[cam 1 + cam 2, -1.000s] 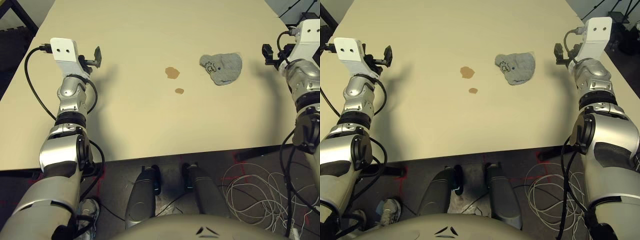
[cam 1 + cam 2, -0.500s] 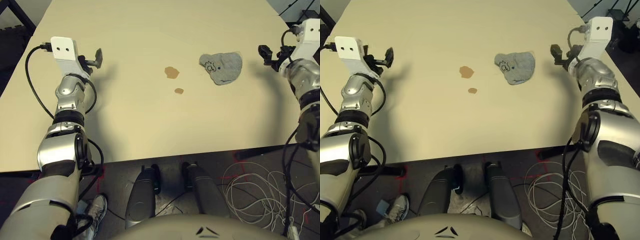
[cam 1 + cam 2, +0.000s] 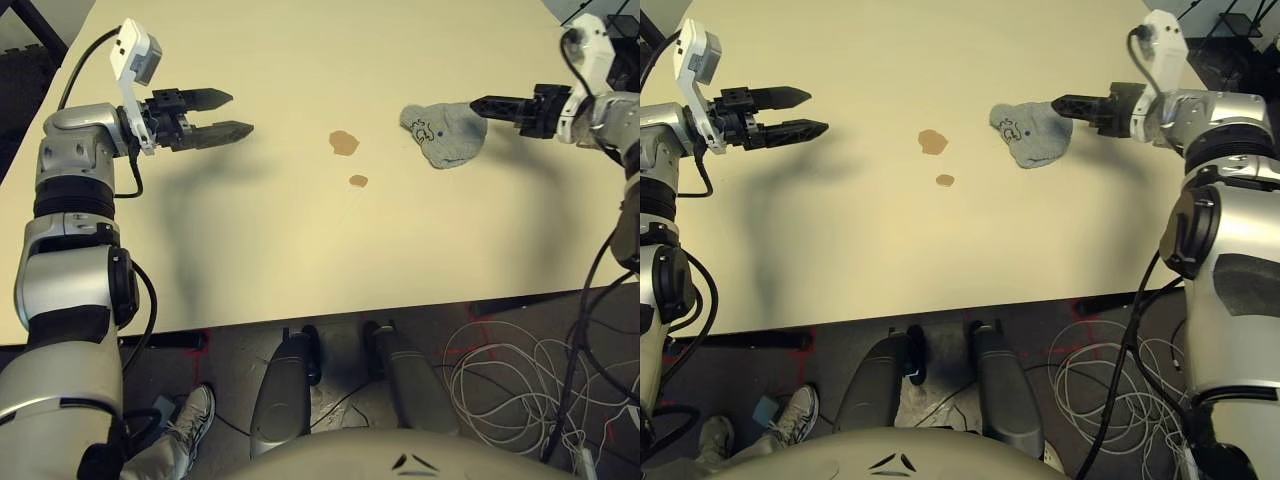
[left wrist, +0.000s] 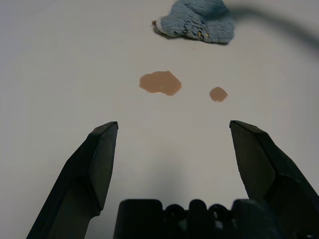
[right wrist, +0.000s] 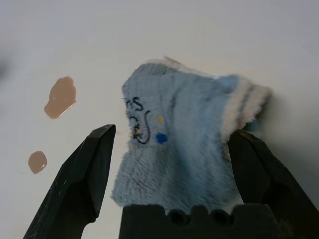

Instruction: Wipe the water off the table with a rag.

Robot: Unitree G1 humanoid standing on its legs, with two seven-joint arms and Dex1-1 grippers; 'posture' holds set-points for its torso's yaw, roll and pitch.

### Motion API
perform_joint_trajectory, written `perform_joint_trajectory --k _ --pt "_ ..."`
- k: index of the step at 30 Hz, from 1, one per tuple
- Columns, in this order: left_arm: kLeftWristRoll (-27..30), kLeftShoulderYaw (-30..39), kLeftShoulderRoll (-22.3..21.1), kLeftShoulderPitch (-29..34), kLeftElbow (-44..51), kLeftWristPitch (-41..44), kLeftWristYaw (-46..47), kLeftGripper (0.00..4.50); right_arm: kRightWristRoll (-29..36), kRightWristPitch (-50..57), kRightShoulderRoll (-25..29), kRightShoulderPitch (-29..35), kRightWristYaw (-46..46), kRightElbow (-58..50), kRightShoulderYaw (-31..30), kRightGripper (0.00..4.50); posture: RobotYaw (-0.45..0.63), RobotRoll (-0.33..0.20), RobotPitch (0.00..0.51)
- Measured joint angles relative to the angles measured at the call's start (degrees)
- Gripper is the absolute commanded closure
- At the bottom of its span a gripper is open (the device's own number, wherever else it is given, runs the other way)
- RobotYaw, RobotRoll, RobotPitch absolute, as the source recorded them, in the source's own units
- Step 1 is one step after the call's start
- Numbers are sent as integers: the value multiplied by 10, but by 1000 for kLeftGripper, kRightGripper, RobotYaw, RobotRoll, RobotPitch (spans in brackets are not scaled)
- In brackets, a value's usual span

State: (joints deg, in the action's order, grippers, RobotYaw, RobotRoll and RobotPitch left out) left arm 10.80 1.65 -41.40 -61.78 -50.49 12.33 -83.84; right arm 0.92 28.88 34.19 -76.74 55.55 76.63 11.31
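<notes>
Nothing wiped yet: both blotches of the water (image 3: 344, 144) sit on the table (image 3: 300, 250), the rag (image 5: 184, 144) lies ungrabbed beside them between the right gripper (image 5: 174, 164)'s spread fingers

Bright, even light falls on the table (image 3: 300, 250). Soft grey shadows lie under both arms. Far things look blurry in the left wrist view.

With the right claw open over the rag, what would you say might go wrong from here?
1. The right claw straddles the rag, which lies flat on the table; its fingers may close on only a fold, or slide it rather than lift it.
2. The two blotches of water lie apart, so one pass may miss the smaller one.
3. The open left claw hovers on the left side of the water, perhaps in the wiping path.
</notes>
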Motion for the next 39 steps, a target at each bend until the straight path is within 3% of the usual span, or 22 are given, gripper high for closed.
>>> perform_joint_trajectory --k 14,23,32,39 --pt "12 -5 3 70 133 63 0 0 -9 -32 -26 23 -45 0 -7 25 98 0 311" --pt "19 -5 2 82 149 76 8 0 -7 -45 -21 29 -65 0 2 25 93 0 311" --pt "25 -5 2 82 151 74 10 0 -14 -45 37 28 -76 0 8 25 73 0 306" --pt "25 -6 6 81 141 67 13 0 -14 -46 35 36 -91 1 10 25 100 0 297"
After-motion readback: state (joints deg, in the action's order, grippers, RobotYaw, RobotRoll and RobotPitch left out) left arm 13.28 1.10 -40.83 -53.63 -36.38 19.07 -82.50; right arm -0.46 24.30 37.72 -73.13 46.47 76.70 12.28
